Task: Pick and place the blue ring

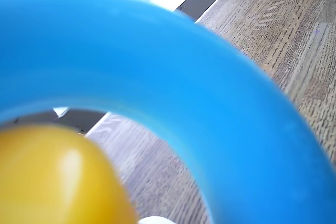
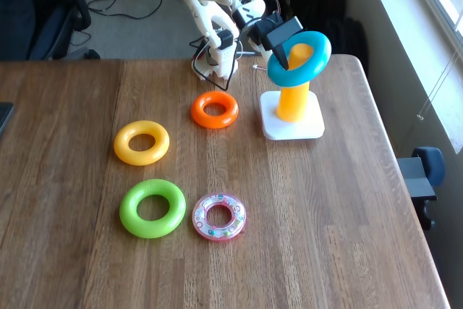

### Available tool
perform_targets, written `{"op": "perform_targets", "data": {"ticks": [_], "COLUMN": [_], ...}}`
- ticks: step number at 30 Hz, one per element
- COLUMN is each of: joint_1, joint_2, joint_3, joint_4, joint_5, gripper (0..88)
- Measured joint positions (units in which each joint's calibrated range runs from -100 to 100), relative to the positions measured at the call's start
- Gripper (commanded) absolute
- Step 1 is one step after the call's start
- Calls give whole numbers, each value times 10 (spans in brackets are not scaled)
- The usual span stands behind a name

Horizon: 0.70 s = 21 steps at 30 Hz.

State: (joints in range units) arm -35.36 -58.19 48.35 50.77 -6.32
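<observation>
Up close, the blue ring is seen held tilted over the top of the yellow peg.

Nearest in the fixed view, a pink beaded ring and a green ring are laid just beside each other on the bench. Farther back, a yellow ring and an orange ring are found. Beyond them, the yellow peg is stood on a white base, its tip seen through the hole of the blue ring. The ring is gripped at its left rim by the hand, which is closed on it. Behind, the white arm is mounted at the bench's far edge.
</observation>
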Motion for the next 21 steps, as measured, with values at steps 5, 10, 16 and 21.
{"op": "perform_targets", "data": {"ticks": [5, 10, 16, 21], "joint_1": [24, 25, 25, 25], "joint_2": [6, 11, 11, 11], "joint_3": [-52, -90, -102, -102], "joint_4": [2, 3, 3, 3], "joint_5": [-3, 0, 0, 0], "gripper": [365, 365, 362, 362]}}
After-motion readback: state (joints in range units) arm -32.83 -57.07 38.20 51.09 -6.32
